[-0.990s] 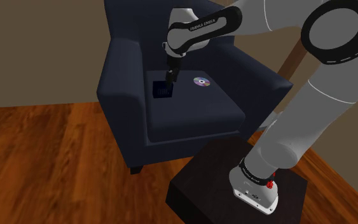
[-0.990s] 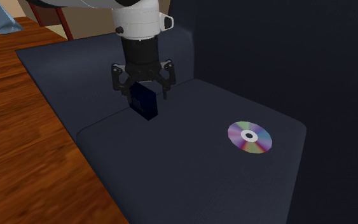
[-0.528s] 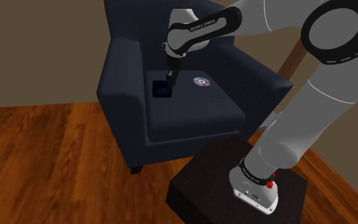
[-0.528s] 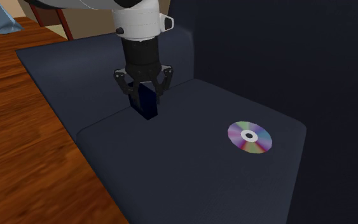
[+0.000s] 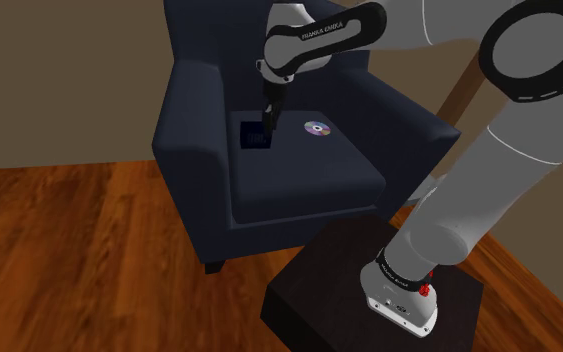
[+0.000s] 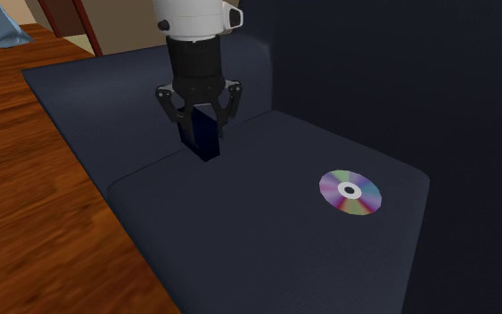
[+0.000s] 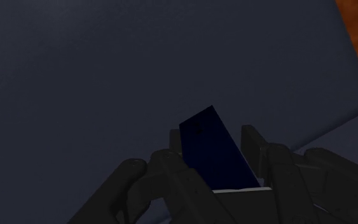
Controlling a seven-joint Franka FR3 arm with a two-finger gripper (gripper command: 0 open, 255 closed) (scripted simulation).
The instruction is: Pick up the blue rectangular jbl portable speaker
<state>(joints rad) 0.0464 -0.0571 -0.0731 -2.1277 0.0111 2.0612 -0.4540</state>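
1. My jaws are closed in on the dark blue speaker. They pinch the narrow block from both sides and stand only as far apart as the speaker is thick.
2. In the wrist view the speaker sticks out past my jaws, with one pressed against each of its long faces.
3. The speaker stands on end over the armchair's seat cushion, close to the armrest on the second exterior view's left. Its lower end is right at the cushion, and I cannot tell whether it touches.
4. A shiny disc lies flat on the same cushion, well apart from the speaker, toward the second exterior view's right.
5. In the shoulder view my arm reaches from the stand over the armchair, which sits on a wooden floor. My jaws point straight down.
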